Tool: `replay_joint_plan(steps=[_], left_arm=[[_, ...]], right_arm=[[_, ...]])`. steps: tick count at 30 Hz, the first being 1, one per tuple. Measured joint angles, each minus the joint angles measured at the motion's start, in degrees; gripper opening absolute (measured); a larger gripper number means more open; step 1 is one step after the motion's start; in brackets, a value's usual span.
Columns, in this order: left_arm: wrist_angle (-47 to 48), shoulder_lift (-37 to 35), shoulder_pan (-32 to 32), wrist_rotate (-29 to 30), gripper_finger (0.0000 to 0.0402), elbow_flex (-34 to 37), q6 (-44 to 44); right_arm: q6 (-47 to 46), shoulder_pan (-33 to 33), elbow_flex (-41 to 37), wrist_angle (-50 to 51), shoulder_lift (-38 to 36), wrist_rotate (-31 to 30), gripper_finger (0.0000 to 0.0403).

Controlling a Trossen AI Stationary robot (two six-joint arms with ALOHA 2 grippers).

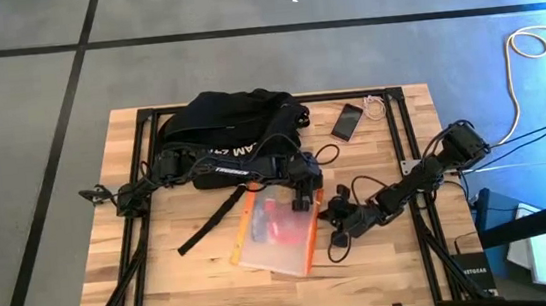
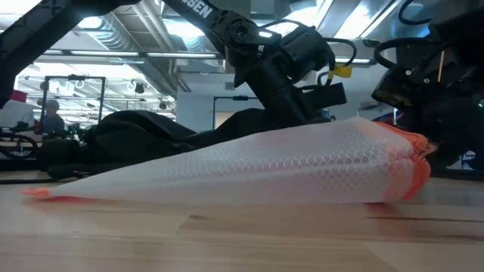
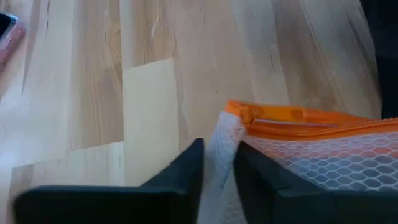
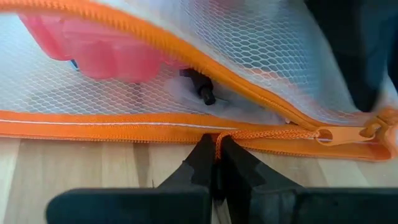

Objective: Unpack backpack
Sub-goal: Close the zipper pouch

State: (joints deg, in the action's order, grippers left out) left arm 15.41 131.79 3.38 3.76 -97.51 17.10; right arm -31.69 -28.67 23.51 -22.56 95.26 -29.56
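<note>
The black backpack [image 1: 235, 126] lies at the table's far middle, one strap [image 1: 214, 222] trailing toward the near edge. In front of it lies a clear mesh pouch [image 1: 279, 235] with an orange zipper [image 4: 186, 53] and pink things [image 4: 106, 53] inside. My left gripper [image 3: 219, 152] is at the pouch's far right corner, slightly open around its mesh. My right gripper [image 4: 216, 144] is at the pouch's right side, shut on the orange zipper cord. My left gripper has the white mesh [image 3: 221, 134] between its two fingers at the pouch's corner, just beside the zipper's end [image 3: 242, 113]. The fingers slant down from the far side. That end of the pouch [image 2: 401, 162] stands raised while the opposite end [image 2: 45, 193] lies on the table. My right gripper pinches the thin orange cord [image 4: 219, 137] between its fingertips. The cord runs slack along the pouch's edge to the zipper pull [image 4: 333, 134]. The fingers slant down from the table's right side. The pouch's edge rests on the table in front of them.
A black phone [image 1: 347, 121] and a white cable [image 1: 377, 108] lie at the far right of the table. Bare wood shows along the near edge and at the near left. People and shelving show in the room beyond.
</note>
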Motion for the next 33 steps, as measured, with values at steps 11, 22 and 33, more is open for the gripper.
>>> replay_joint_plan(steps=[11,22,33], left_arm=[[2.3,-1.2,0.0,-7.2,0.0208,0.0,6.4],[-1.1,-3.3,0.2,-7.7,0.0206,0.0,9.6],[1.8,-3.5,3.8,-21.7,0.0138,0.0,5.7]], right_arm=[[-6.5,-3.8,-0.4,9.2,-4.4,-11.1,0.0000],[-9.2,-8.5,-0.3,9.7,-9.6,-17.9,0.0000],[-8.3,-8.5,0.3,9.3,-9.6,-17.4,0.0000]])
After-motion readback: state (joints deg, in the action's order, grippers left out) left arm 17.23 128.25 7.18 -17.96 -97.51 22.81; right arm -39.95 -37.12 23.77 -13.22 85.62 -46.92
